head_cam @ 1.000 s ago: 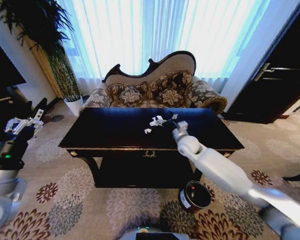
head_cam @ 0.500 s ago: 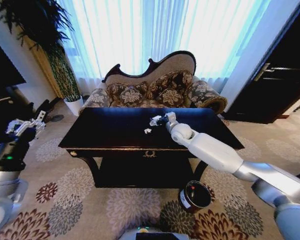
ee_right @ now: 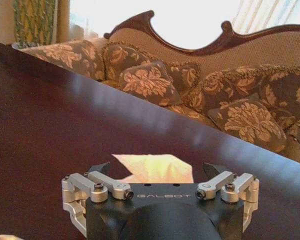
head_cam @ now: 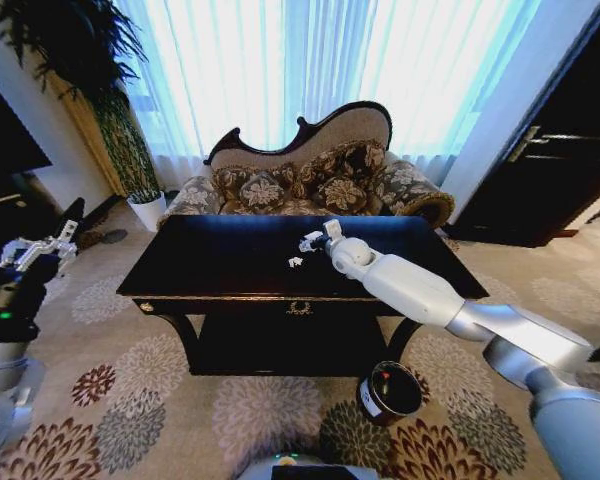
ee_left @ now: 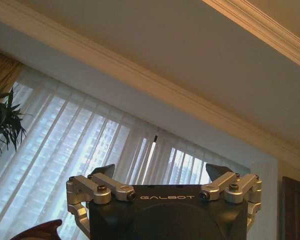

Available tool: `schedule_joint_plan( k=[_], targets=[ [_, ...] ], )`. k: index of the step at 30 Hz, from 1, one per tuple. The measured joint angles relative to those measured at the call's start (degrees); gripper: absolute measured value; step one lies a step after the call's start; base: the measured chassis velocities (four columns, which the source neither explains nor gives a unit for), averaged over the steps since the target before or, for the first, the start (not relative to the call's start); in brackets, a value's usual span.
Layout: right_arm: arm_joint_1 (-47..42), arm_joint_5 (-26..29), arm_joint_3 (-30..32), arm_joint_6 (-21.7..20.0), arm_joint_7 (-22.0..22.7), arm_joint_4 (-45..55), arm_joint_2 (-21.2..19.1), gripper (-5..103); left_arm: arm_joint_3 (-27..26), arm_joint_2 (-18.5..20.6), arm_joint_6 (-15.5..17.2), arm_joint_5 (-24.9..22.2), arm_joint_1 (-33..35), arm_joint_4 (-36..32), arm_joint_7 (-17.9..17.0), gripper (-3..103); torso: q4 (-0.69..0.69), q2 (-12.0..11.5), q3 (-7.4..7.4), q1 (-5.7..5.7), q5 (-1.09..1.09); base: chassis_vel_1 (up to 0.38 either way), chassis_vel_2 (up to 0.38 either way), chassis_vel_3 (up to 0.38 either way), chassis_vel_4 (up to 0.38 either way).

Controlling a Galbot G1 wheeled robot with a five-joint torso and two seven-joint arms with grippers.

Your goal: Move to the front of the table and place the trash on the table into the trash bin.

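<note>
The dark glossy table [head_cam: 230, 265] stands in front of me. A white wadded paper piece [head_cam: 308, 242] lies near its middle, and a smaller white bit [head_cam: 295, 262] sits just in front of it. My right gripper [head_cam: 318, 238] reaches over the tabletop and stands open right at the wad. In the right wrist view the pale paper [ee_right: 152, 167] lies between the spread fingers [ee_right: 101, 168] of the right gripper [ee_right: 157, 169], low over the table [ee_right: 50, 115]. The black trash bin [head_cam: 390, 392] stands on the carpet below the table's right front. My left gripper [head_cam: 35, 248] is held up at the far left, open [ee_left: 162, 171].
A patterned sofa [head_cam: 310, 180] sits behind the table, before bright curtains. There is a potted plant [head_cam: 120, 130] at the back left and a dark door [head_cam: 560, 150] at the right. Flowered carpet [head_cam: 160, 400] lies open in front of the table, left of the bin.
My right arm has swung left across the tabletop, bringing its gripper up to the white wad. The left arm has drifted slightly left.
</note>
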Motion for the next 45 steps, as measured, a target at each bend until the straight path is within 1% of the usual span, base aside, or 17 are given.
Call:
schedule_joint_plan(
  k=[5,9,13,15,19,20,21,24,25,28,29,30,33,35,39,42,45],
  targets=[
    [0.19,0.16,-0.14,-0.55,0.39,-1.07,0.07,102,0.58,0.09,-0.02,-0.05,-0.68,0.45,0.02,100,-0.01,0.00,0.00,0.00,0.01,0.000,0.000,0.000,0.000],
    [-0.25,0.18,-0.11,-0.72,0.07,-1.64,-0.15,96,1.04,0.17,-0.02,-0.04,-1.12,0.78,0.03,100,-0.01,0.00,-0.01,0.00,0.01,0.000,0.000,0.000,0.000],
    [-1.74,-0.41,0.50,-0.34,-1.13,-1.39,-0.61,75,1.37,0.20,-0.02,0.10,-1.41,1.15,0.16,100,0.00,0.02,-0.03,-0.02,0.00,0.000,0.000,0.000,0.000],
    [-2.09,-0.49,0.68,-0.27,-1.25,-1.20,-0.69,75,1.46,0.19,-0.02,0.14,-1.44,1.23,0.24,100,0.00,0.03,-0.03,-0.03,0.00,0.000,0.000,0.000,0.000],
    [-3.37,-0.62,1.54,0.17,-2.08,-0.09,-1.32,53,1.66,0.22,-0.02,0.21,-1.61,1.42,0.35,100,0.01,0.03,-0.03,-0.02,0.00,0.000,0.000,0.000,0.000],
    [-3.37,-0.62,1.54,0.17,-2.08,-0.09,-1.32,53,1.66,0.22,-0.02,0.21,-1.61,1.42,0.35,100,0.01,0.03,-0.03,-0.02,0.00,0.000,0.000,0.000,0.000],
    [-3.78,-0.64,1.82,0.54,-2.52,0.35,-1.67,53,1.70,0.23,-0.02,0.23,-1.64,1.46,0.36,100,0.01,0.03,-0.02,-0.02,0.00,0.000,0.000,0.000,0.000],
    [-5.58,-0.37,3.04,2.61,-4.86,2.18,-3.24,36,1.83,0.24,-0.02,0.31,-1.67,1.51,0.37,100,-0.02,0.02,-0.01,-0.02,0.00,0.000,0.000,0.000,0.000],
    [-5.58,-0.37,3.04,2.61,-4.86,2.18,-3.24,36,1.83,0.24,-0.02,0.31,-1.67,1.51,0.37,100,-0.02,0.02,-0.01,-0.02,0.00,0.000,0.000,0.000,0.000],
    [-7.62,0.27,4.76,5.74,-8.63,3.85,-4.68,20,1.96,0.24,-0.02,0.36,-1.78,1.51,0.38,100,-0.02,0.01,0.01,-0.01,0.02,0.000,0.000,0.000,0.000],
    [-7.62,0.27,4.76,5.74,-8.63,3.85,-4.68,20,1.96,0.24,-0.02,0.36,-1.78,1.51,0.38,100,-0.02,0.01,0.01,-0.01,0.02,0.000,0.000,0.000,0.000],
    [-8.29,0.70,5.44,6.91,-9.86,4.49,-5.19,20,1.97,0.23,-0.03,0.36,-1.79,1.48,0.38,100,-0.02,0.00,0.02,0.00,0.02,0.000,0.000,0.000,0.000],
    [-10.44,2.70,8.84,10.81,-13.98,6.98,-6.89,4,1.98,0.19,-0.12,0.36,-1.73,1.20,0.38,100,0.00,-0.03,0.04,0.03,0.03,0.000,0.000,0.000,0.000],
    [-11.25,3.28,10.47,12.06,-15.22,7.94,-7.50,2,1.97,0.16,-0.15,0.35,-1.70,1.09,0.38,100,0.01,-0.03,0.03,0.03,0.02,0.000,0.000,0.000,0.000],
    [-14.88,5.89,16.26,15.68,-18.22,11.67,-9.92,0,1.98,-0.14,-0.19,0.27,-1.66,0.74,0.38,100,0.00,-0.02,0.01,0.01,0.02,0.000,0.000,0.000,0.000],
    [-21.57,7.75,24.07,18.51,-21.68,15.24,-13.36,0,2.51,-0.64,-0.20,0.23,-1.70,0.10,0.39,100,0.01,-0.01,0.00,0.00,0.00,0.000,0.000,0.000,0.000],
    [-26.92,8.59,29.13,19.22,-22.61,17.42,-15.77,0,2.87,-0.94,-0.22,0.18,-1.86,-0.30,0.37,100,-0.02,-0.01,0.00,0.01,0.04,0.000,0.000,0.000,0.000]
  ],
)
